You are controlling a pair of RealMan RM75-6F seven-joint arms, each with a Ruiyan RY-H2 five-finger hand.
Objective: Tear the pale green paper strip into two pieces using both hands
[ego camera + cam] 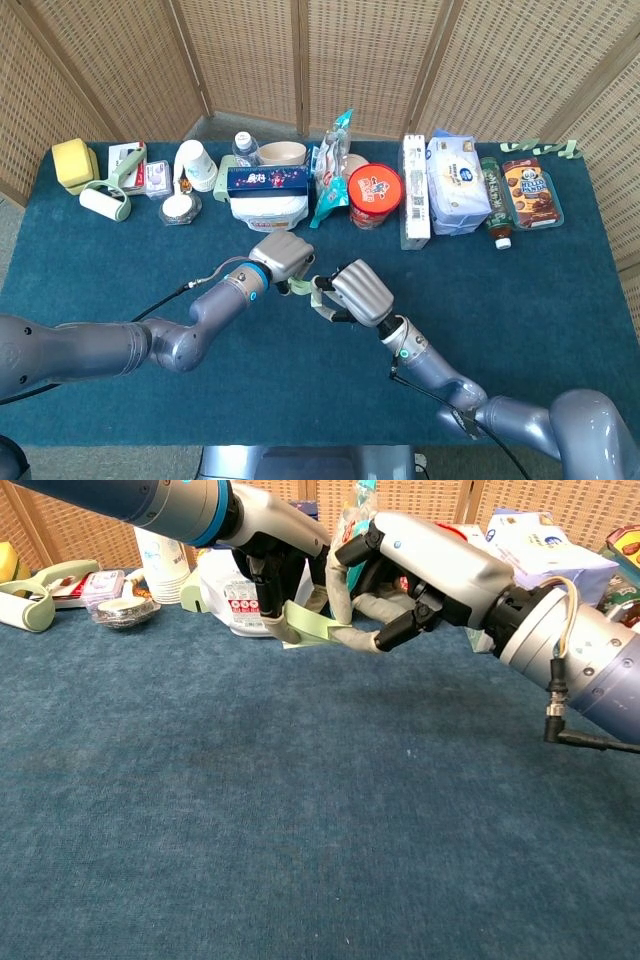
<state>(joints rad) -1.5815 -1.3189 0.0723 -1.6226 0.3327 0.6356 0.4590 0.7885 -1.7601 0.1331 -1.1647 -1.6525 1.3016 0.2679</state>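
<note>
The pale green paper strip [312,627] hangs in one piece above the blue table, stretched between both hands; in the head view only a sliver of the strip [304,287] shows between them. My left hand [282,256] [268,552] pinches its left end from above. My right hand [360,292] [420,565] pinches the right end between thumb and a finger, its other fingers curled beside it. The two hands almost touch over the middle of the table.
A row of goods lines the table's far edge: a yellow sponge [72,160], lint roller [104,201], paper cups [196,164], a white tub [266,208], red can [374,193], tissue packs [456,186], bottle [495,203] and cookie box [531,190]. The blue cloth [250,830] stretches out below the hands.
</note>
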